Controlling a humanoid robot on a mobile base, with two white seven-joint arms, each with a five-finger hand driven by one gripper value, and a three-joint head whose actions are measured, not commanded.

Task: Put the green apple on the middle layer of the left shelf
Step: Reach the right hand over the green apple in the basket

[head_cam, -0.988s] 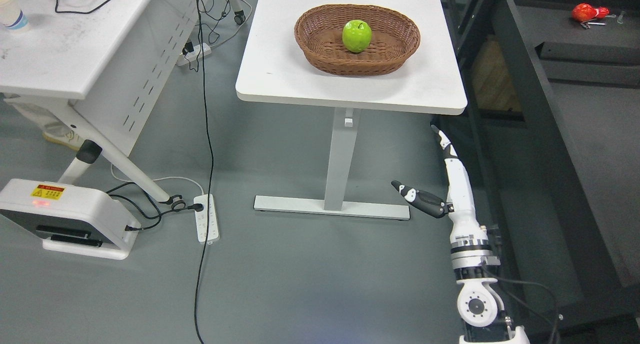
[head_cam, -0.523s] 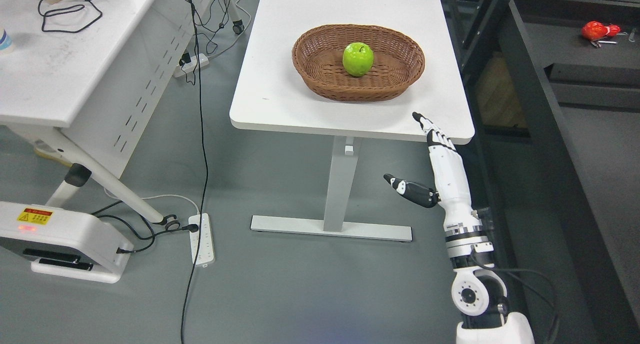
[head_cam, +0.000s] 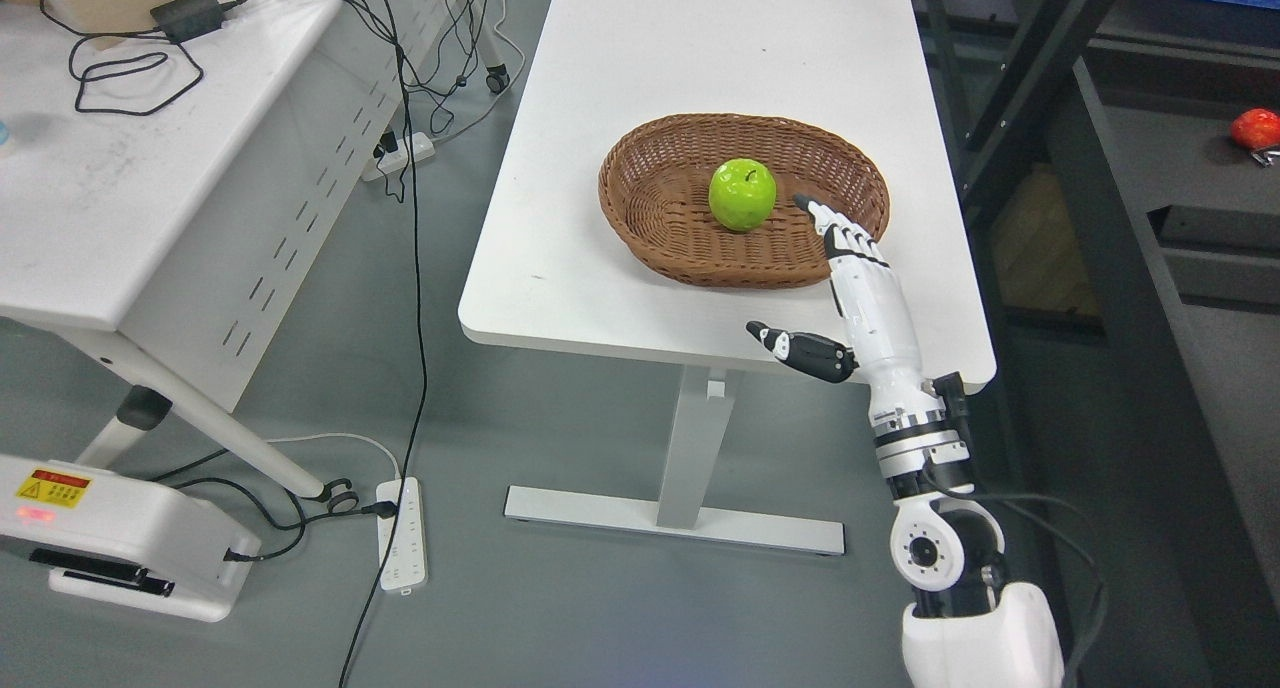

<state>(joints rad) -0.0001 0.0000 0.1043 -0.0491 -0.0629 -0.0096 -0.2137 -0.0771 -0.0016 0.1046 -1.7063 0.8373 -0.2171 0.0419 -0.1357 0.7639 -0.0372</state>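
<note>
**Right robot hand reaching over the basket toward the green apple**

I see the right robot hand (head_cam: pixel 868 288) extended over the white desk (head_cam: pixel 560 268), its fingers straight and close together, thumb held out to the side, grasping nothing. The fingertips (head_cam: pixel 806 206) lie over the near right part of the wicker basket (head_cam: pixel 650 188), just beside the green apple (head_cam: pixel 742 195) but apart from it. The apple sits upright near the basket's centre, stem up.

Compared with one second ago, the hand has risen from below the desk edge and advanced across the desk's front right corner to the basket. The whole picture has also shifted, so the camera has moved as well; the desk and basket now appear lower and closer, which I take as a change of view, not of the objects. The apple has not left the basket.

I judge the task to be at the approach stage: pickup is not yet done. Next I would need to bring the palm alongside the apple and curl the fingers round it. The dark shelving (head_cam: pixel 1180 228) visible here stands to the right; the left shelf is not in view. The left arm is not visible.
</note>
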